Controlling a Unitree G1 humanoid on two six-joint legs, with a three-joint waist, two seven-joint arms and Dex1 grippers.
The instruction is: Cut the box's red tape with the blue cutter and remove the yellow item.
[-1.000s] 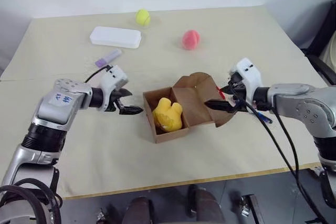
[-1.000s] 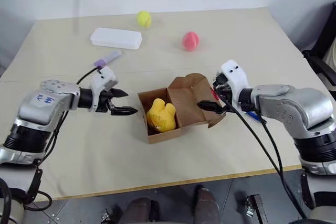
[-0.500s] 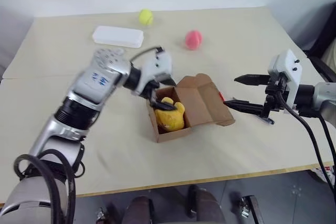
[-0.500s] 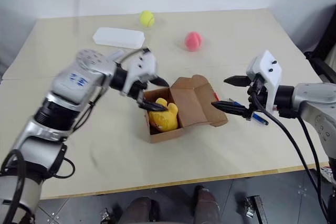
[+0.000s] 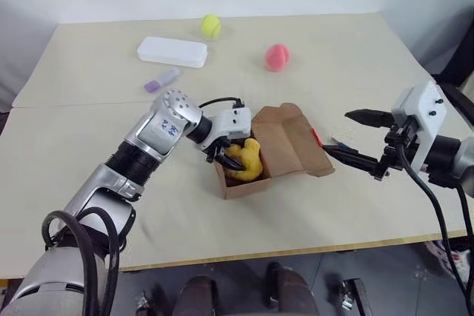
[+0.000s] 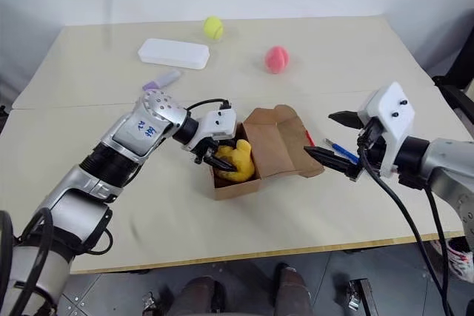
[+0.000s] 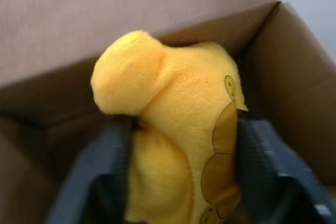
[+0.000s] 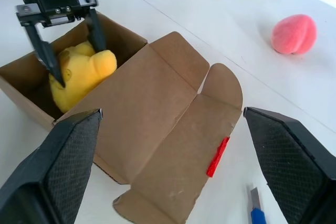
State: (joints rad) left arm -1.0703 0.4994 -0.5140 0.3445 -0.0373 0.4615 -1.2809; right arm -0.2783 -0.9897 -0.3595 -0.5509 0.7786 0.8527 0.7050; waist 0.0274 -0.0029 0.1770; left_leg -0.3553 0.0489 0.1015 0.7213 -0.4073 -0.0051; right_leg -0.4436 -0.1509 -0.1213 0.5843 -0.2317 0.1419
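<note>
The yellow item sits inside the open box at frame centre, the left gripper clamped around it. Red tape looks cut; lifting out remains. At right, the right gripper hangs spread, empty, above the blue cutter.

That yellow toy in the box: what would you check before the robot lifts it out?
1. Box lid open: ok.
2. Left gripper fingers on either side of the yellow toy: ok.
3. Fingers clamped firmly: cannot tell.
4. Right gripper open and apart from the box: ok.
5. Blue cutter lying on the table, out of the way: ok.
6. Box held down while lifting: not ok, nothing holds it.
</note>
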